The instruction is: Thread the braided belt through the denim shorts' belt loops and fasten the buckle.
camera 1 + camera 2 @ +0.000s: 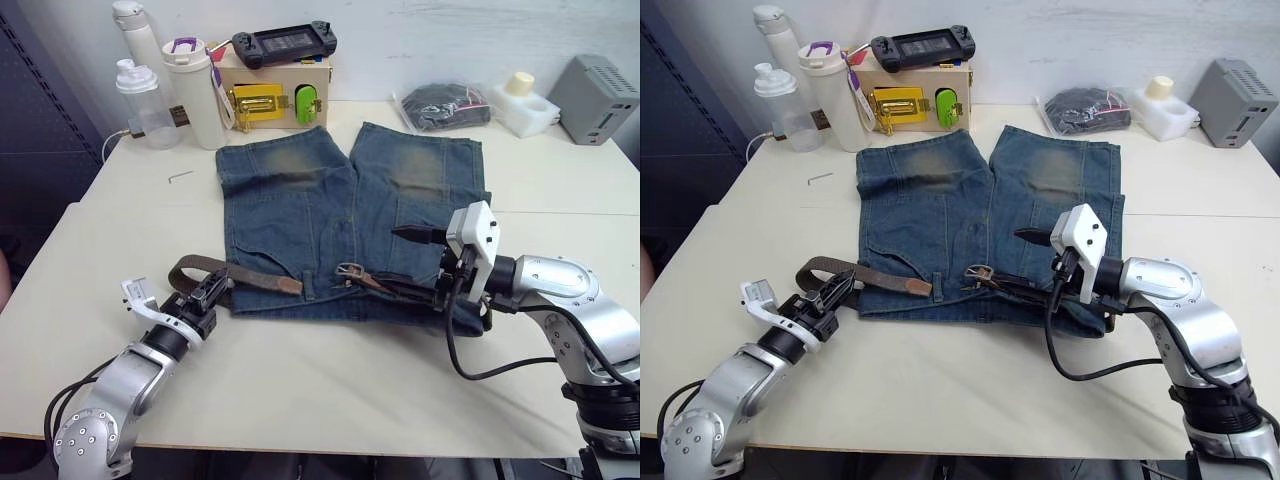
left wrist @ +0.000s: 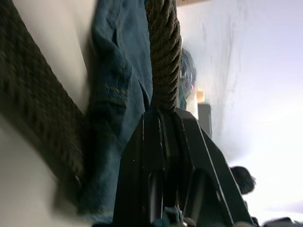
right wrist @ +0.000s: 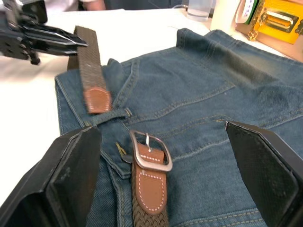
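Note:
The denim shorts (image 1: 330, 200) lie flat on the table with the waistband toward me. The braided belt (image 1: 250, 276) curls off the waistband's left end; its tan leather tip (image 3: 97, 100) rests by a belt loop (image 3: 112, 115). My left gripper (image 1: 211, 288) is shut on the belt's curl, and the woven strap (image 2: 163, 61) runs out from between its fingers. The buckle (image 3: 150, 152) lies on the waistband's middle, joined to the belt's other end. My right gripper (image 1: 410, 262) is open, one finger on either side of the buckle end, just above the cloth.
Along the table's far edge stand two bottles (image 1: 140, 95), a white tumbler (image 1: 195, 90), a wooden box with a yellow latch (image 1: 258, 102), a game console (image 1: 285, 42), a black bag (image 1: 445, 105), a white block (image 1: 525, 100) and a grey device (image 1: 595, 98). A small hex key (image 1: 181, 176) lies at the left.

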{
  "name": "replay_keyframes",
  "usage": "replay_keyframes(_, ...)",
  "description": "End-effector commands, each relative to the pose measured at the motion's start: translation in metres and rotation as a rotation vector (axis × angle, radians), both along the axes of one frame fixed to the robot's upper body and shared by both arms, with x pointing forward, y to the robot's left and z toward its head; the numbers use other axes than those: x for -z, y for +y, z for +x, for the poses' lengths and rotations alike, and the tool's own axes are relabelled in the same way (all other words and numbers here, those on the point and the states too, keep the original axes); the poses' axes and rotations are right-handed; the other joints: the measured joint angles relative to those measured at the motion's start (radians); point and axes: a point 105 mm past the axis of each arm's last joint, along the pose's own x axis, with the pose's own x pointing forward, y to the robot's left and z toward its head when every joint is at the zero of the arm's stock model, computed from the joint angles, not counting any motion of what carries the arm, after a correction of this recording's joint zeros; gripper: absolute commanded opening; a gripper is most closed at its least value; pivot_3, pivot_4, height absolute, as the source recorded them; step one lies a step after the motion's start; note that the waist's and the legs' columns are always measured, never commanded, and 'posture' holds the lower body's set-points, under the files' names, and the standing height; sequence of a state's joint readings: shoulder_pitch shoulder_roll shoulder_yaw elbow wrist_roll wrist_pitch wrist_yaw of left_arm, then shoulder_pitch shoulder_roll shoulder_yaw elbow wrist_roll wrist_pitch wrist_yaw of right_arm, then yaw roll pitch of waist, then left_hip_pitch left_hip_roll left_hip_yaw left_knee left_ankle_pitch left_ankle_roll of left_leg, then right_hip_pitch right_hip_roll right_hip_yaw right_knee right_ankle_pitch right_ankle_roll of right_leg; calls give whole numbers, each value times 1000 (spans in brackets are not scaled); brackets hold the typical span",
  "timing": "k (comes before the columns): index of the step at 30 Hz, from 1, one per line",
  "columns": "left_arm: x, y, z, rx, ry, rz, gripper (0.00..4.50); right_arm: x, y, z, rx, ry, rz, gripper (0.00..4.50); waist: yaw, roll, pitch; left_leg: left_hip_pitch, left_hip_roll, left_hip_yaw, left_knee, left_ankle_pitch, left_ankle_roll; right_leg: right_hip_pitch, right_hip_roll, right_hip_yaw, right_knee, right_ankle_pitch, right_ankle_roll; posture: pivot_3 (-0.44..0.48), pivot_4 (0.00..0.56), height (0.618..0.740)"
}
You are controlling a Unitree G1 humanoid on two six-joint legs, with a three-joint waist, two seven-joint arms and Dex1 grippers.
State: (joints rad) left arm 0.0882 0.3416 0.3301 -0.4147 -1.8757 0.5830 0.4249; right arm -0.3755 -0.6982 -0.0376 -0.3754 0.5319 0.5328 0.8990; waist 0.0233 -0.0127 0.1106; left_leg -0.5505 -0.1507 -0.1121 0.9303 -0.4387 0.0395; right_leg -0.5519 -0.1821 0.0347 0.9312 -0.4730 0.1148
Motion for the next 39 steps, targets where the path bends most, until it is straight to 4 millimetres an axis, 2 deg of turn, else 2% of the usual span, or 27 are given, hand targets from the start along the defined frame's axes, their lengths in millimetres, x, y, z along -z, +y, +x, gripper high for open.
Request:
replay_keyframes(1,-5,-8,3,6,-24,19,0,-14,0,-5,-8,-47,17,4461,1,0,0,0,0,0,0,0,0,0,0,0,0,0,0,0,150,645)
replay_keyframes(6,-2,-22,1,46,-28,46,0,-16,0,-5,1,-44,28,4461,1,0,0,0,0,0,0,0,0,0,0,0,-1,0,0,0,150,645)
replay_keyframes(15,0,-33,0,84,-40,121,0,-22,-3,-3,26,-54,50,4461,1,0,0,0,0,0,0,0,0,0,0,0,-1,0,0,0,150,645)
replay_keyframes(19,6,-49,0,172,-51,177,0,-21,-4,-2,34,-46,54,4461,2,0,0,0,0,0,0,0,0,0,0,0,-1,0,0,0,150,645)
replay_keyframes(21,8,-58,3,236,-83,249,0,-17,-4,-2,34,-38,39,4461,4,0,0,0,0,0,0,0,0,1,0,0,-2,0,0,0,150,645)
replay_keyframes(26,5,-59,18,393,-208,497,0,-9,-4,-3,14,-33,-20,4461,0,1,0,0,0,0,-2,1,0,1,1,-1,-5,0,0,0,150,645)
replay_keyframes(29,-3,-55,24,469,-273,529,0,-1,-2,-6,-11,-60,-86,4461,-3,1,0,1,0,0,-5,1,0,1,1,-1,-6,0,0,0,150,645)
replay_keyframes(32,1,-56,26,531,-295,593,0,7,1,-8,-35,-95,-148,4461,-9,1,0,2,1,0,-6,1,0,2,1,-1,-7,0,0,0,150,645)
replay_keyframes(36,8,-73,29,633,-333,607,0,32,18,-17,-132,-288,-349,4461,-9,1,0,3,1,0,-6,1,0,3,1,-2,-9,0,0,0,150,645)
replay_keyframes(39,10,-77,34,631,-335,586,0,46,26,-23,-199,-425,-448,4461,-1,1,0,3,1,0,-6,1,1,4,1,-2,-10,0,1,0,150,645)
